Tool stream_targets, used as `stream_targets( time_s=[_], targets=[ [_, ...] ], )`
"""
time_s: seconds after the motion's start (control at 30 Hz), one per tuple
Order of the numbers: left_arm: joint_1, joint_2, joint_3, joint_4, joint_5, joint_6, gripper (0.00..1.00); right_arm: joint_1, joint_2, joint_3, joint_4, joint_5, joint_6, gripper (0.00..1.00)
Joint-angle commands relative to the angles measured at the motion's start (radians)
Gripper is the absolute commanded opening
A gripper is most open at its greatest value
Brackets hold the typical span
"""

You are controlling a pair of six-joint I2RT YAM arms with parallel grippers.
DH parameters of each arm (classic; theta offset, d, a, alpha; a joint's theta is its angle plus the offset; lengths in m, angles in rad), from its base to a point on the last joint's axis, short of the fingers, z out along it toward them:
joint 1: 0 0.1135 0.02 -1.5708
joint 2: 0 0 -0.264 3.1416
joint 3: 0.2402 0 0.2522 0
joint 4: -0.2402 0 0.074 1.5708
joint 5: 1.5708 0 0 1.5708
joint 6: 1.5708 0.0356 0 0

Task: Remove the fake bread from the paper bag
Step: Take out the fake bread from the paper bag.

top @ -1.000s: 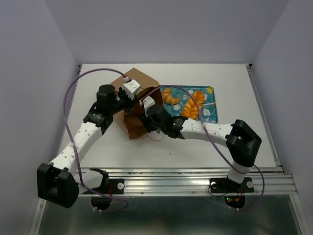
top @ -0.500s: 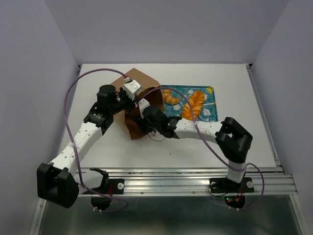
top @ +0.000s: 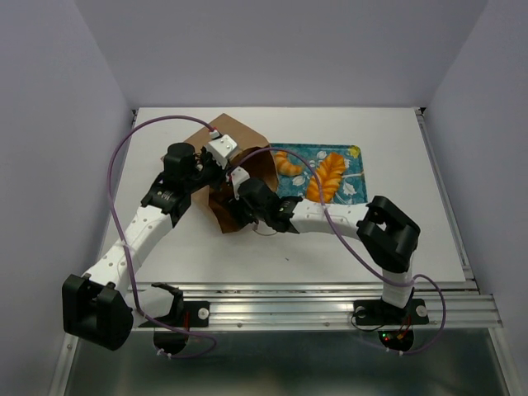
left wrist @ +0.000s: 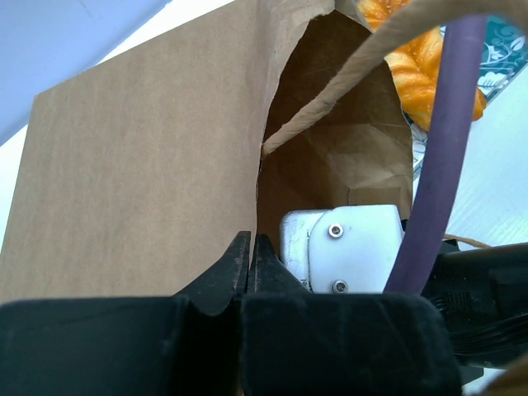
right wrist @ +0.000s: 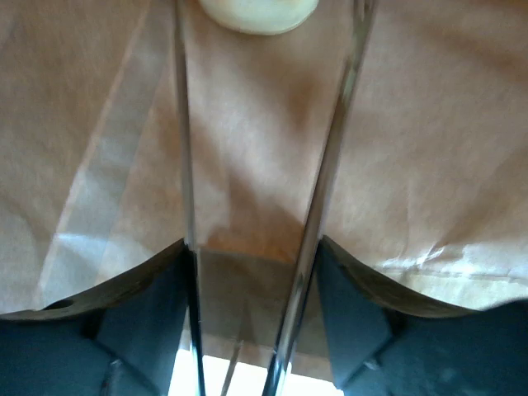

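On the left, the left arm [top: 136, 227] reaches up across the white desk [top: 412, 206] to the paper bag [top: 238, 132], a purple cable [top: 124, 165] looping above it. The left jaws are pressed together, pinching the edge of the bag's side wall beside its mouth. The bag lies on its side, left of the desk's middle, with its open mouth turned to the right, toward the tray. In the left wrist view a twisted paper handle [left wrist: 346, 91] crosses that opening, and the white head of the right arm shows inside it. The right jaws are inside the bag and spread apart, with a pair of thin metal tongs between them. In the right wrist view they point along the brown paper floor toward a pale round roll [right wrist: 257, 11] at the top edge, which lies apart from both fingers. Just right of the bag, a teal patterned tray [top: 355, 153] holds the other pieces of fake bread: a small croissant [top: 287, 165] at its left end and a long braided loaf [top: 328, 176] lying aslant near its middle. Farther right, the right arm [top: 388, 235] bends at its dark elbow and stretches leftward, low over the desk, into the bag.
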Motion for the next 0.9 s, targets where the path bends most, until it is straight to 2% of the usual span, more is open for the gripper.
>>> stream_targets(
  time_s=[0.0,0.37,0.6,0.87],
  targets=[
    [-0.009,-0.014,0.015,0.046,0.048,-0.005,0.0,0.004,0.021,0.067,0.045,-0.042,0.004,0.63],
    [-0.009,-0.016,0.018,0.05,0.033,-0.013,0.0,0.004,-0.019,0.056,0.042,-0.074,0.04,0.29],
    [-0.011,-0.014,0.013,0.057,-0.016,-0.019,0.0,0.004,-0.143,-0.005,0.051,0.045,0.079,0.24],
    [-0.009,-0.008,0.016,0.058,-0.038,-0.011,0.0,0.004,-0.355,-0.123,0.017,0.141,0.107,0.19]
  ],
)
